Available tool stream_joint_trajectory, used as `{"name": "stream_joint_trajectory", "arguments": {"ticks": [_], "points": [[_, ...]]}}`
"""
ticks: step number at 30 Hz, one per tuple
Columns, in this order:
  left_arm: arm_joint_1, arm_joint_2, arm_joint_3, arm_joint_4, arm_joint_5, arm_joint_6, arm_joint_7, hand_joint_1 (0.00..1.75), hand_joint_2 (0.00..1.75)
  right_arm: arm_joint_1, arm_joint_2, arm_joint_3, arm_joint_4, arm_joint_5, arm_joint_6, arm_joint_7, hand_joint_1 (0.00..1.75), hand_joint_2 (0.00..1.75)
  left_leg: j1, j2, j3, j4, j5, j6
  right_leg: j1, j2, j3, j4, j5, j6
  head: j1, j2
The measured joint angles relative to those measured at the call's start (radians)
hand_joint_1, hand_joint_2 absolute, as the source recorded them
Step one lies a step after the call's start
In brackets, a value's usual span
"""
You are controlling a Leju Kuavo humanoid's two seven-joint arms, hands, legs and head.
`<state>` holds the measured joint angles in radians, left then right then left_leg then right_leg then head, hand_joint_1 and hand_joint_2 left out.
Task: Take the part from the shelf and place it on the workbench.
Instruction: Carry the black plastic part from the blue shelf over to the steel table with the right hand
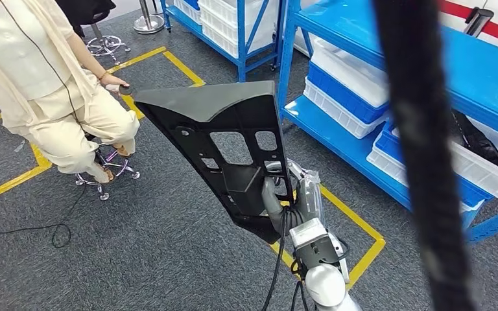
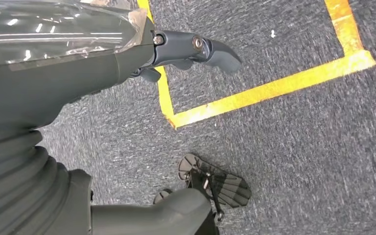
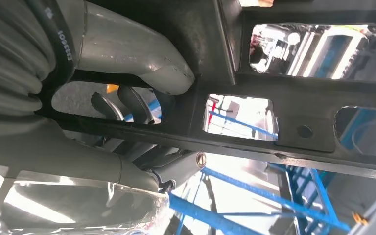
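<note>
- The right robot hand [image 1: 284, 202] grasps the black part [image 1: 224, 139] at its lower end, holding it raised above the grey carpet [image 1: 155, 253].
- In the right wrist view its thumb [image 3: 142, 54] lies across the part's frame (fingers [image 3: 127, 105] through an opening).
- The left robot hand [image 2: 127, 73] hangs over the floor, released, holding nothing.
- A blue shelf [image 1: 337, 139] stands to the right; a seated person [image 1: 58, 84] is on the left.
</note>
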<state>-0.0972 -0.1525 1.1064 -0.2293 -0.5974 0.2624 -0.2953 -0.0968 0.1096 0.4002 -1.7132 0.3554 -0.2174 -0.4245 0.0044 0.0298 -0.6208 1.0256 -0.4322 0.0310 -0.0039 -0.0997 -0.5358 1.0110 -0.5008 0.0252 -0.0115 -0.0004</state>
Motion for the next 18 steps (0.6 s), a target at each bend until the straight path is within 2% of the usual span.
{"name": "stream_joint_trajectory", "arguments": {"ticks": [2,4,5,6,7,8,10,11,12,13,14,15,16,18], "points": [[0.000,-0.003,0.000,0.000,0.000,0.001,-0.002,0.00,1.75,0.016,0.002,0.001,-0.006,0.005,0.000,-0.002,1.75,1.75,0.003,-0.018,0.008,-0.013,0.009,0.015,-0.001,0.035,-0.015,0.043,-0.027,0.002,0.002,0.000],[0.000,-0.005,0.000,0.000,0.001,0.002,-0.005,0.00,1.75,0.031,0.001,0.001,-0.008,0.008,0.000,-0.004,1.75,1.75,0.004,-0.038,0.011,-0.017,0.013,0.023,-0.004,0.080,-0.073,0.165,-0.083,-0.007,0.004,0.000],[-0.001,-0.006,0.000,0.000,0.003,0.003,-0.006,0.00,1.75,0.038,0.000,0.001,-0.009,0.009,0.000,-0.005,1.75,1.75,0.004,-0.050,0.010,-0.017,0.014,0.024,-0.005,0.089,-0.107,0.232,-0.107,-0.009,0.005,0.000],[-0.001,-0.006,0.001,0.000,0.005,0.004,-0.007,0.00,1.75,0.044,-0.001,0.000,-0.008,0.010,0.000,-0.006,1.75,1.75,0.003,-0.063,0.010,-0.016,0.014,0.025,-0.005,0.093,-0.133,0.276,-0.118,-0.008,0.006,0.000],[0.000,-0.007,0.002,0.000,0.008,0.005,-0.008,0.00,1.75,0.049,-0.002,0.000,-0.008,0.011,0.001,-0.007,1.75,1.75,0.003,-0.077,0.010,-0.016,0.014,0.025,-0.005,0.095,-0.141,0.283,-0.112,-0.002,0.006,0.000],[0.000,-0.009,0.004,0.000,0.011,0.007,-0.008,0.00,1.75,0.051,-0.001,0.001,-0.008,0.012,0.001,-0.008,1.75,1.75,0.002,-0.091,0.010,-0.015,0.014,0.025,-0.005,0.098,-0.128,0.248,-0.090,0.007,0.006,0.000],[0.001,-0.013,0.008,0.000,0.014,0.010,-0.009,0.00,1.75,0.052,0.001,0.001,-0.009,0.015,0.002,-0.009,1.75,1.75,0.002,-0.117,0.011,-0.013,0.014,0.022,-0.007,0.122,-0.066,0.107,-0.027,0.020,0.007,0.000],[0.001,-0.015,0.011,0.000,0.015,0.011,-0.009,0.00,1.75,0.052,0.004,0.002,-0.009,0.017,0.003,-0.010,1.75,1.75,0.000,-0.128,0.011,-0.011,0.013,0.019,-0.008,0.136,-0.040,0.048,-0.004,0.020,0.007,0.000],[0.001,-0.016,0.013,0.000,0.015,0.011,-0.010,0.00,1.75,0.052,0.006,0.002,-0.010,0.019,0.004,-0.010,1.75,1.75,-0.001,-0.137,0.009,-0.009,0.012,0.014,-0.008,0.147,-0.024,0.011,0.010,0.015,0.007,0.000],[0.003,-0.016,0.015,0.000,0.014,0.011,-0.010,0.00,1.75,0.052,0.009,0.002,-0.012,0.021,0.004,-0.010,1.75,1.75,-0.002,-0.145,0.007,-0.008,0.011,0.008,-0.006,0.150,-0.019,-0.001,0.015,0.007,0.006,0.000],[0.005,-0.017,0.016,0.000,0.013,0.010,-0.010,0.00,1.75,0.053,0.012,0.002,-0.015,0.023,0.004,-0.010,1.75,1.75,0.000,-0.152,0.005,-0.009,0.012,0.001,-0.004,0.143,-0.017,-0.003,0.017,-0.002,0.006,0.000],[0.007,-0.016,0.017,0.000,0.012,0.009,-0.010,0.00,1.75,0.054,0.014,0.002,-0.020,0.025,0.004,-0.010,1.75,1.75,0.003,-0.152,0.002,-0.008,0.012,-0.004,-0.006,0.136,-0.013,-0.005,0.020,-0.011,0.006,0.000],[0.009,-0.016,0.018,0.000,0.011,0.008,-0.010,0.00,1.75,0.056,0.016,0.002,-0.026,0.026,0.004,-0.010,1.75,1.75,0.004,-0.136,-0.003,0.002,0.006,-0.009,-0.008,0.127,-0.010,-0.008,0.023,-0.018,0.006,0.000],[0.010,-0.015,0.018,0.000,0.010,0.005,-0.010,0.00,1.75,0.066,0.019,0.002,-0.041,0.029,0.004,-0.010,1.75,1.75,0.005,-0.083,-0.036,0.072,-0.037,-0.018,-0.013,0.107,-0.004,-0.013,0.025,-0.031,0.001,0.000]]}}
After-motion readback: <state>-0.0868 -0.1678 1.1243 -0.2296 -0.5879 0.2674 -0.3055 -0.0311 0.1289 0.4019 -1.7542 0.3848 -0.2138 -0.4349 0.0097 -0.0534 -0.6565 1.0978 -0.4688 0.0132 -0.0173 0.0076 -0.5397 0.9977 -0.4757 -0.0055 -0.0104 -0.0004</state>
